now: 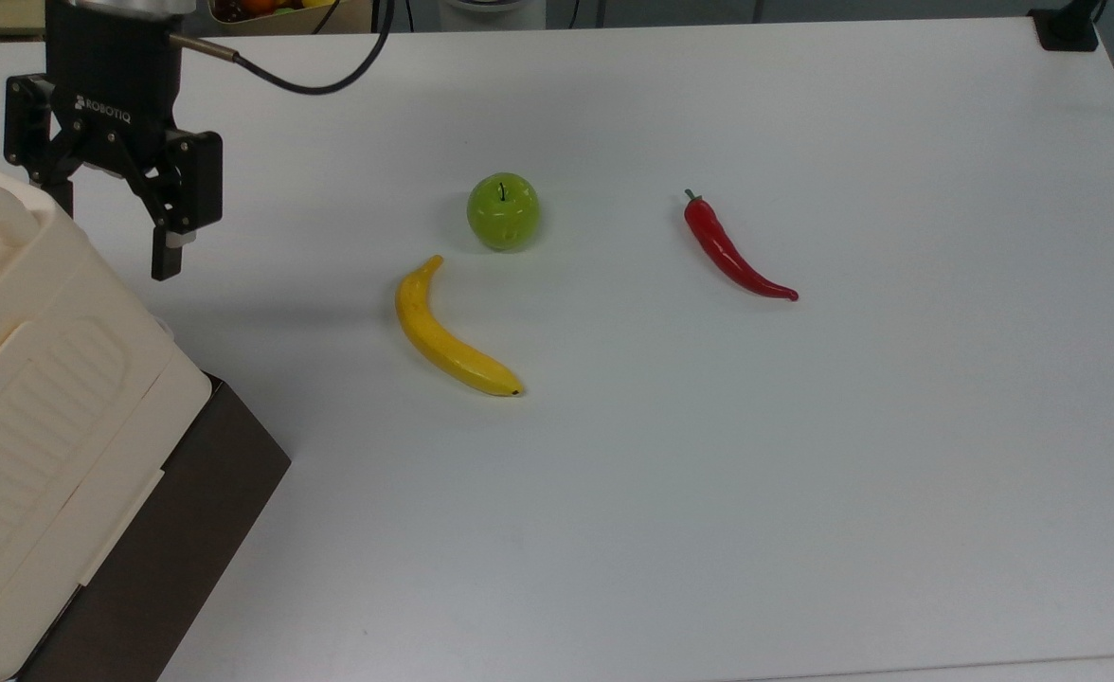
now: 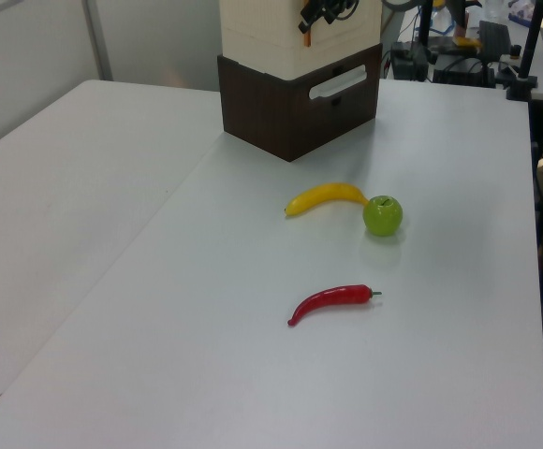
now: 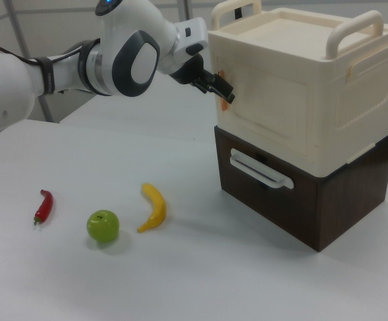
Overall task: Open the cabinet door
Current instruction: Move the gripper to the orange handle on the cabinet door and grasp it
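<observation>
The cabinet [image 1: 36,398] is a large cream box with top handles, standing on a dark base at the top view's left; the right view also has the cabinet [image 3: 314,73]. The cabinet door [image 3: 271,117] is its front face and lies flush and closed. A small orange tab [image 3: 225,95] sits at the door's left edge in the right view. My gripper [image 1: 112,242] hangs open at the cabinet's upper front corner, with one finger passing behind the cabinet's edge. In the right view my gripper [image 3: 219,87] is right at the orange tab, holding nothing.
A green apple [image 1: 503,210], a yellow banana [image 1: 448,332] and a red chili pepper [image 1: 732,251] lie mid-table on the white table [image 1: 803,474]. The dark brown base [image 1: 188,530] under the cabinet has a white drawer handle [image 3: 261,169].
</observation>
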You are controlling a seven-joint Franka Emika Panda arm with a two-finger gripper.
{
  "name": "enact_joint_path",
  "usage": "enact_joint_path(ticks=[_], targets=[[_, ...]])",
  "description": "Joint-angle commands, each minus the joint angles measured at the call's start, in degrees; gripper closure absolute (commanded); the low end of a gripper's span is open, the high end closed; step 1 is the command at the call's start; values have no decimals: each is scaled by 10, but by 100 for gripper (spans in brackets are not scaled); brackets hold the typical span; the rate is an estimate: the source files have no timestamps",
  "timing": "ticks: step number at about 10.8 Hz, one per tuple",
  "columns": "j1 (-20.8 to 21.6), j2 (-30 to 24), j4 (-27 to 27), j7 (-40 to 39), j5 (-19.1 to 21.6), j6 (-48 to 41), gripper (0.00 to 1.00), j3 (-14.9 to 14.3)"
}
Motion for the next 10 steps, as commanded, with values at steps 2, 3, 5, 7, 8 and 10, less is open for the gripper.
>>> enact_joint_path(ticks=[2, 3, 5, 7, 8, 10], targets=[[1, 13, 11, 12, -45, 12, 38, 2], [2, 14, 11, 12, -53, 12, 47, 2], [3, 14, 11, 11, -55, 12, 58, 2], [4, 15, 11, 10, -62, 12, 65, 2], [4, 15, 10, 10, -65, 12, 69, 2], [4, 15, 9, 10, -66, 12, 80, 2]])
